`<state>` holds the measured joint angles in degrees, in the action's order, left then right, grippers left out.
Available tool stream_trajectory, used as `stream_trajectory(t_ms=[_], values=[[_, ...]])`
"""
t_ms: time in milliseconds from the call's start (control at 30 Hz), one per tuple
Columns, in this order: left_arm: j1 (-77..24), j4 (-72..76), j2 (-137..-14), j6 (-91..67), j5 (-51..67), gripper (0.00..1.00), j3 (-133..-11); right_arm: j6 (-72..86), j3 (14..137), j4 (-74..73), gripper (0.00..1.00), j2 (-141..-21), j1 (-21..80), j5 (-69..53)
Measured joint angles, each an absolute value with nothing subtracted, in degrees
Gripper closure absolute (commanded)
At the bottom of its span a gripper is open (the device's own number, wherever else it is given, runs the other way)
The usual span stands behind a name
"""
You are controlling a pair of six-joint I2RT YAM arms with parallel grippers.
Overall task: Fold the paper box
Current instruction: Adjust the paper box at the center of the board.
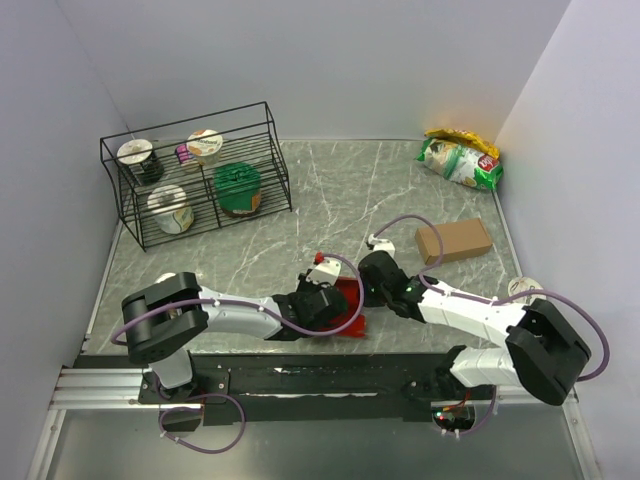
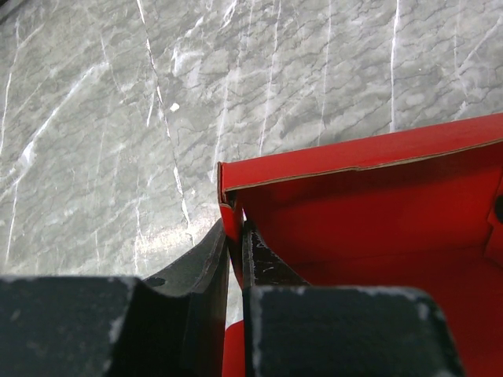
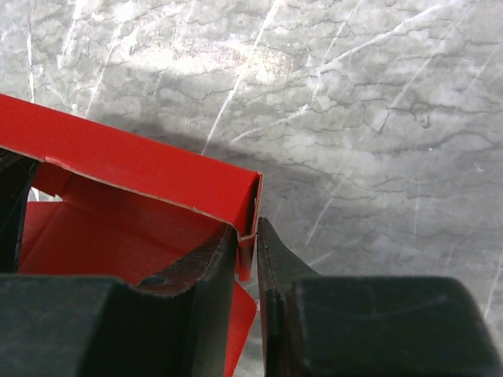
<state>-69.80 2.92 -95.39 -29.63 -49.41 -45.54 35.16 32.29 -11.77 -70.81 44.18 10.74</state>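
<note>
Here, we saw red paper box [image 1: 348, 308] at near middle of table [image 1: 400, 190], between arms. Jaws of left gripper [image 2: 236, 226] clamped its left wall corner; right gripper [image 3: 256, 228] clamped right corner. We judged card light, thin, crease-prone; wall edges beside folds seemed best hold.

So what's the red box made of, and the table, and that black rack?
The paper box looks like thin card: matte red, with a pale raw edge along its bent wall. The table looks like grey marble, white-veined and slightly shiny, though maybe only a print. The rack seems thin black metal wire.
</note>
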Motion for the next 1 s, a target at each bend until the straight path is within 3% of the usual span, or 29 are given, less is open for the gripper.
stream_trajectory(t_ms=[100,233,1000], values=[[-69.91,2.81,-95.39,-29.65,-49.45,0.99,-45.45,35.14,32.29,-11.35,0.84,-71.46,44.07,10.68],[-70.06,2.46,-95.15,-29.71,-49.6,0.99,-45.25,36.14,32.42,-11.29,1.0,-71.99,43.88,11.0],[-71.24,1.04,-84.9,-27.57,-52.53,0.99,-43.92,38.65,44.93,-22.59,1.0,-78.08,45.39,18.55]])
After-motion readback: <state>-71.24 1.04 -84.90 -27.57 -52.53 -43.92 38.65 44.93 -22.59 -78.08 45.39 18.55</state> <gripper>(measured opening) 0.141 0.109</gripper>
